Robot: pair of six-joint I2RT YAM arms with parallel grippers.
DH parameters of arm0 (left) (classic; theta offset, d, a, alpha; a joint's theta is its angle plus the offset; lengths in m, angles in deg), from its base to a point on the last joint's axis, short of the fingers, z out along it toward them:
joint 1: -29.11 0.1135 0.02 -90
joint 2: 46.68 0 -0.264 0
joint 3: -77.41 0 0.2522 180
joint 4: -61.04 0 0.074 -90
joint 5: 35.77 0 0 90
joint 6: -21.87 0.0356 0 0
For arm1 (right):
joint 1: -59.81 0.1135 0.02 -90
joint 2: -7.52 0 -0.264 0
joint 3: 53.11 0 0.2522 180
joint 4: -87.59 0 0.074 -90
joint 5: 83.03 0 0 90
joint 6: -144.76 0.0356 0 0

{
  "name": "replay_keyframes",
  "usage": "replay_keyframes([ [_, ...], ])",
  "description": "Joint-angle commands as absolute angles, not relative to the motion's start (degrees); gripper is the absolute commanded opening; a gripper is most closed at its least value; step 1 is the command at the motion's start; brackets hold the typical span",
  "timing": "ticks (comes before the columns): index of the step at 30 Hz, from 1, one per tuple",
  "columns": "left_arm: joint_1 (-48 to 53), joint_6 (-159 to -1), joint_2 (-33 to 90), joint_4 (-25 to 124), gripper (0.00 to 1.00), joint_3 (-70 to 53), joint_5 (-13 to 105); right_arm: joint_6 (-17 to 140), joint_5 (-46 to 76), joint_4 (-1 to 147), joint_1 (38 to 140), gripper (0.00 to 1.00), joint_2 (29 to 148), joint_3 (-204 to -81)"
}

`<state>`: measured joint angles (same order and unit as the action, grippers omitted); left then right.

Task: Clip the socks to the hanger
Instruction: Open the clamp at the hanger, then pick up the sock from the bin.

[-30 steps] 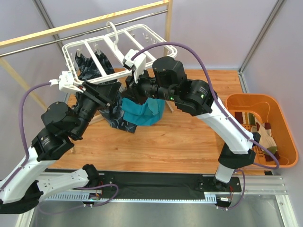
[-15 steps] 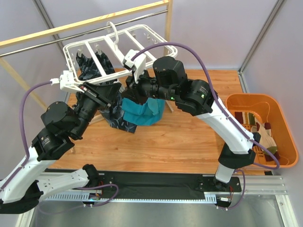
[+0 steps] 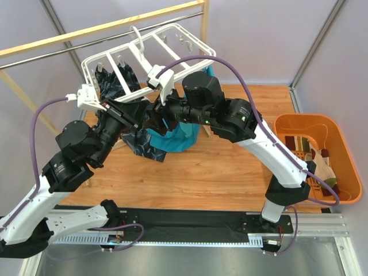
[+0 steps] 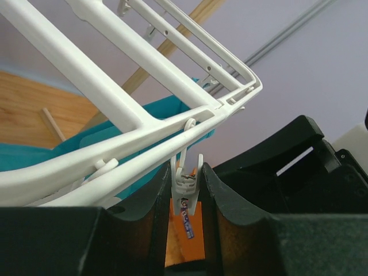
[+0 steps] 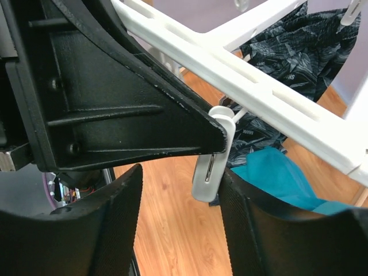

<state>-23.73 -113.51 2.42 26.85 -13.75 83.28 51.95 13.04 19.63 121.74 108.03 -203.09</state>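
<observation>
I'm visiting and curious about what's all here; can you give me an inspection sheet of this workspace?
Surface: wooden table, plank pattern.
Job's things: white hanger tilted under the wooden rack; socks lie in the orange basket, none seen on the hanger.
Clutter: teal cloth and dark patterned cloth hang below the hanger.
Grippers: left gripper shut on a clip; right gripper open, with the clip between its fingers.
Cables: purple cable on each side, looping high.
Surroundings: pale walls.

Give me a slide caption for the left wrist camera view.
Left gripper shut on a small white clip hanging beneath the white hanger, teal cloth behind.
</observation>
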Motion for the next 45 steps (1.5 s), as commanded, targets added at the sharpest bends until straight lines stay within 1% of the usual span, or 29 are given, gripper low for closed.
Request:
replay_keyframes([
  [1,-24.0,-115.3,2.2,25.9,0.00,-14.5,82.9,51.9,13.6,20.8,122.4,0.61,105.9,-202.1],
  [5,-24.0,-116.0,1.2,25.0,0.00,-14.1,84.5,52.3,10.6,20.7,122.3,0.77,104.5,-200.4],
  [8,-24.0,-116.5,0.3,24.8,0.00,-13.8,85.4,52.8,7.1,19.3,122.2,0.83,101.6,-196.9],
  [10,-24.0,-116.6,-0.1,24.3,0.00,-13.7,86.0,53.3,7.1,19.4,122.0,0.87,99.0,-193.8],
  [11,-24.0,-116.8,-0.4,24.1,0.00,-13.7,86.3,53.9,7.1,20.4,122.0,0.90,95.7,-189.3],
  [12,-24.0,-117.0,-0.5,23.8,0.00,-13.5,86.6,54.4,7.1,21.3,121.9,0.91,93.8,-187.1],
  [13,-24.0,-117.2,-0.5,23.5,0.00,-13.7,86.8,54.4,5.1,21.7,121.7,0.94,92.0,-184.8],
  [16,-24.0,-116.8,-0.6,23.1,0.00,-14.0,86.9,59.2,4.6,20.8,119.8,0.93,84.5,-178.3],
  [19,-24.0,-116.9,-1.0,22.5,0.00,-13.8,86.9,64.1,-0.7,18.5,117.6,0.90,79.7,-172.4],
  [20,-24.0,-116.7,-1.3,22.7,0.00,-13.6,87.1,65.6,-5.4,17.6,117.2,0.90,78.9,-171.1],
  [22,-24.0,-116.5,-1.8,22.7,0.00,-13.2,87.5,69.7,-8.6,14.3,114.8,0.87,76.1,-168.6],
  [24,-24.0,-116.1,-1.9,22.3,0.00,-13.2,88.1,74.2,-13.0,12.4,109.7,0.81,73.7,-165.8],
  [25,-24.0,-116.1,-2.1,22.3,0.00,-13.0,88.1,75.4,-15.9,11.1,107.1,0.73,70.9,-164.5],
  [26,-24.0,-116.0,-2.4,22.5,0.00,-12.5,88.3,76.5,-18.0,10.5,104.4,0.70,69.4,-163.2],
  [27,-24.0,-115.9,-2.6,23.4,0.00,-12.0,88.2,77.7,-19.8,9.8,98.0,0.67,68.0,-161.6],
  [28,-24.0,-115.9,-3.2,23.6,0.00,-11.8,88.2,77.8,-21.3,9.1,94.5,0.64,65.7,-158.9],
  [29,-24.0,-115.9,-3.4,23.6,0.00,-11.5,88.5,78.0,-23.8,9.3,87.2,0.60,64.7,-157.1],
  [30,-24.0,-115.9,-3.4,23.8,0.00,-11.3,88.8,78.2,-24.4,9.6,83.3,0.53,63.9,-155.4],
  [31,-24.0,-115.8,-3.9,23.9,0.00,-11.2,89.0,78.7,-24.2,10.6,79.1,0.45,63.1,-151.7],
  [32,-24.0,-115.4,-4.2,24.4,0.00,-10.4,89.1,78.6,-21.7,11.5,70.7,0.43,62.9,-149.9],
  [33,-24.0,-115.3,-4.4,25.8,0.00,-10.0,89.1,78.8,-20.5,12.5,66.7,0.43,62.9,-147.8],
  [34,-24.0,-115.3,-4.8,26.0,0.00,-9.7,89.3,80.1,-19.6,14.4,62.9,0.46,63.8,-145.7],
  [35,-24.0,-115.5,-4.8,26.0,0.00,-9.7,89.4,80.3,-15.4,15.5,55.4,0.46,64.6,-142.4],
  [37,-24.0,-115.8,-4.6,25.8,0.00,-9.8,89.4,81.3,-12.3,19.1,50.2,0.47,68.1,-139.4],
  [38,-24.0,-115.9,-4.6,26.0,0.00,-9.6,88.9,81.8,-12.9,20.1,47.3,0.48,69.6,-137.8],
  [39,-24.0,-115.9,-4.5,26.9,0.00,-9.3,88.6,82.1,-13.9,20.9,46.4,0.55,72.6,-137.4],
  [41,-24.0,-116.5,-4.3,27.3,0.00,-8.9,87.6,84.5,-13.9,23.1,43.0,0.63,74.7,-135.3],
  [43,-24.0,-117.1,-4.1,27.5,0.00,-8.6,87.1,87.4,-11.9,27.5,40.8,0.66,76.2,-132.9],
  [45,-24.0,-117.4,-4.1,27.2,0.00,-8.2,87.0,92.0,-12.2,29.6,39.9,0.67,78.0,-131.0],
])
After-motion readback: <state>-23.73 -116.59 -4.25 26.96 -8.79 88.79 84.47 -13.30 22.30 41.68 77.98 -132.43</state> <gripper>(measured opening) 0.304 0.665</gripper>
